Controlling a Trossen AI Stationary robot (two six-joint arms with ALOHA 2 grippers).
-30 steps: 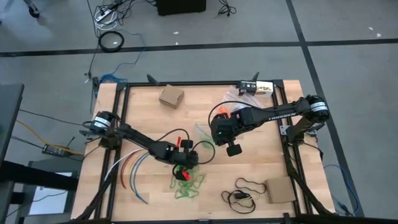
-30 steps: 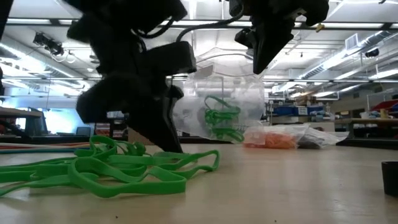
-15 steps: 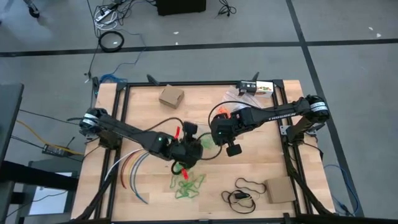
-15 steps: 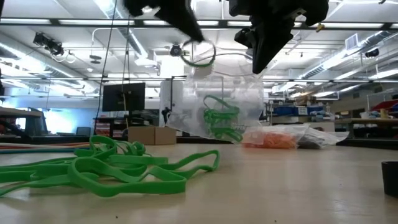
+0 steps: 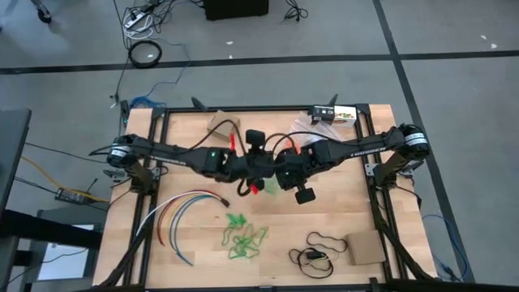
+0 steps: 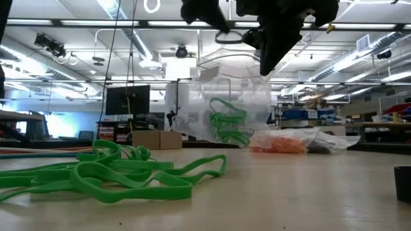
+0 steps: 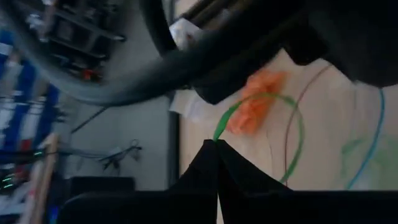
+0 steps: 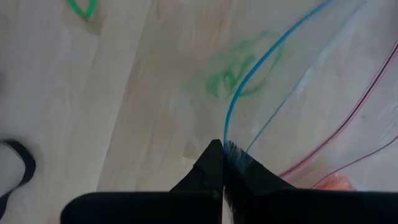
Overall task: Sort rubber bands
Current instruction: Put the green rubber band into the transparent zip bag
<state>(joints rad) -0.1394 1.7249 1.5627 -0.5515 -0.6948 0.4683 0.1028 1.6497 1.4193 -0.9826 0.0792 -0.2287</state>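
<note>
The rubber bands, thin elastic loops of bright green, lie in one loose heap on the wooden table, near the clear plastic zip bag, which is held up by its rim in the clenched right gripper so that its mouth is kept open. One green band is pinched in the closed left gripper just above the bag, apparently for dropping in. A few green bands are already inside; orange ones lie in one second bag beside it.
</note>
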